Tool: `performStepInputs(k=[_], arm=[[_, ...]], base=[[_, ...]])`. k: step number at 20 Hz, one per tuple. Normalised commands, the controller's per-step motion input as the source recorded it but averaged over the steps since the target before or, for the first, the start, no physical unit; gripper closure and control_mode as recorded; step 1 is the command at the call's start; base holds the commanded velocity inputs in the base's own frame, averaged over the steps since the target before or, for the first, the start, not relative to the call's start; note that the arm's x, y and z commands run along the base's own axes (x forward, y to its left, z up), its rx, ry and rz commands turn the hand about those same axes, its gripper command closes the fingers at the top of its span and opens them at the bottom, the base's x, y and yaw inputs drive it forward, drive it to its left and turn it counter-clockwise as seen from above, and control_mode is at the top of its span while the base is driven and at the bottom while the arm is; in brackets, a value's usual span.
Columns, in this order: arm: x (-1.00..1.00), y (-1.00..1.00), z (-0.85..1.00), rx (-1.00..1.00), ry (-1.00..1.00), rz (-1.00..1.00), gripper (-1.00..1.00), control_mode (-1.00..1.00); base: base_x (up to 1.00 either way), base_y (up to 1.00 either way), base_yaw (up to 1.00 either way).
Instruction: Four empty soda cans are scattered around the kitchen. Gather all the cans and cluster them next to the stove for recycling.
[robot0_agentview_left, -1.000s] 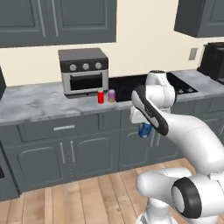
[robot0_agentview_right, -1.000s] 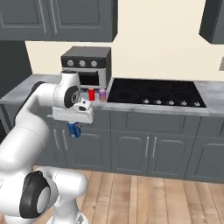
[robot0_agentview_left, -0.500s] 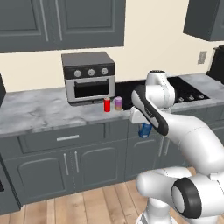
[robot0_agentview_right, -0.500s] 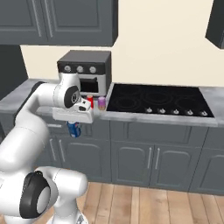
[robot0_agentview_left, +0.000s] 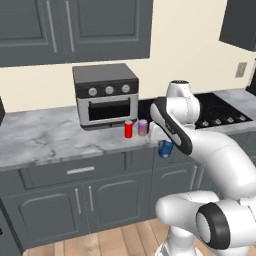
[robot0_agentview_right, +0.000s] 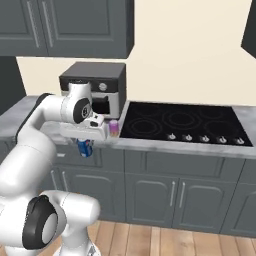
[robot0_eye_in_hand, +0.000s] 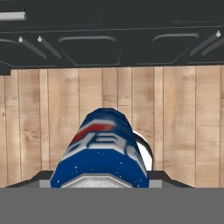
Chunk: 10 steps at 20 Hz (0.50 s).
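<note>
You face dark grey cabinets (robot0_agentview_left: 95, 197), a marble counter (robot0_agentview_left: 40, 137), a cream wall (robot0_agentview_right: 190, 55) and a wood floor (robot0_eye_in_hand: 183, 122).

Base views behind arm, left and right, share stove (robot0_agentview_right: 182, 121) and counter (robot0_agentview_left: 45, 137); hand view looks down, floor (robot0_eye_in_hand: 183, 122) beyond.

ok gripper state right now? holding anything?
Gripper: closed on the blue soda can, carried out in front of the cabinets below the counter edge.
</note>
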Motion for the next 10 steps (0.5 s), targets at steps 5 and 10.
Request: performStepInputs(k=[5, 10], arm=[[0.0, 0.0, 0.0, 0.0, 0.0, 0.0, 1.0, 1.0], [0.0, 0.0, 0.0, 0.0, 0.0, 0.0, 1.0, 1.0]], base=[[0.46, 0.24, 0.0], [0.45, 0.26, 0.0]])
